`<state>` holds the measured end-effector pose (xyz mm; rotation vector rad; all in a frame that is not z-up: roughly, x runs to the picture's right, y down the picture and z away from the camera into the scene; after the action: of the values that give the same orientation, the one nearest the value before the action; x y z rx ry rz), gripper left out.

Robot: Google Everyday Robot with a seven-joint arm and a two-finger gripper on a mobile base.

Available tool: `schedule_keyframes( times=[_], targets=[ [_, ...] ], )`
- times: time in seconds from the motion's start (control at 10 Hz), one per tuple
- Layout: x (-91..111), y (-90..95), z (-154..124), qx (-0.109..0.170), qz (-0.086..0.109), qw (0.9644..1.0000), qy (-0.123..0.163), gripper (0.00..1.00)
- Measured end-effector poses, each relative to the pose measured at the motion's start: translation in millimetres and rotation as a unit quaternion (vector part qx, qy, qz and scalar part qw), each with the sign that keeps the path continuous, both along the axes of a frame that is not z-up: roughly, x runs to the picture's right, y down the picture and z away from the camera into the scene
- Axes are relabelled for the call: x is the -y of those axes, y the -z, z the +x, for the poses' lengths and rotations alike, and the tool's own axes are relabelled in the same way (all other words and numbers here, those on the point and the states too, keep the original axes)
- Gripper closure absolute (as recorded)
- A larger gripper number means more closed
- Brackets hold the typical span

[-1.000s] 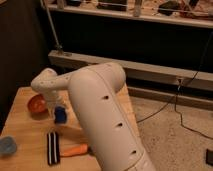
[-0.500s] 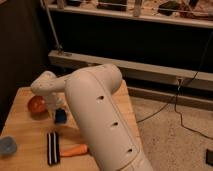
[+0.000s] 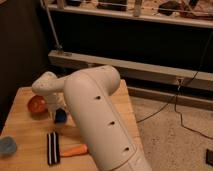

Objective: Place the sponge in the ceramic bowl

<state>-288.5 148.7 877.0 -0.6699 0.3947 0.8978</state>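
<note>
Pincer down low over the table, right against the sponge; released or clenched, impossible to tell. Sponge just right of the bowl, outside it.

On the table, the ceramic bowl sits near the far left edge. The sponge lies just right of the bowl and slightly nearer. The gripper hangs between them, perhaps touching the sponge. Well in front of the bowl lies the striped bar, with a tapered piece beside its right. The round dish lies front-left of the bowl.
</note>
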Motion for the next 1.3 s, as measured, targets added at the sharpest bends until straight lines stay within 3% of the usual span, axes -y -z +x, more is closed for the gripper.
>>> schedule_keyframes(
  times=[0.3, 0.6, 0.8, 1.0, 1.2, 1.3],
  targets=[
    [-1.8, 3.0, -7.8, 0.003, -0.003, 0.9999, 0.017, 0.7],
    [4.3, 7.3, -7.4, -0.014, 0.003, 0.9996, 0.024, 0.99],
    [26.9, 12.7, 9.3, -0.052, 0.021, 0.9984, 0.008, 1.0],
    [68.2, 34.1, 33.1, -0.095, 0.051, 0.9939, -0.022, 1.0],
    [104.8, 60.0, 41.1, -0.108, 0.078, 0.99, -0.048, 1.0],
    [130.7, 80.3, 31.6, -0.093, 0.099, 0.9887, -0.064, 1.0]
  ],
)
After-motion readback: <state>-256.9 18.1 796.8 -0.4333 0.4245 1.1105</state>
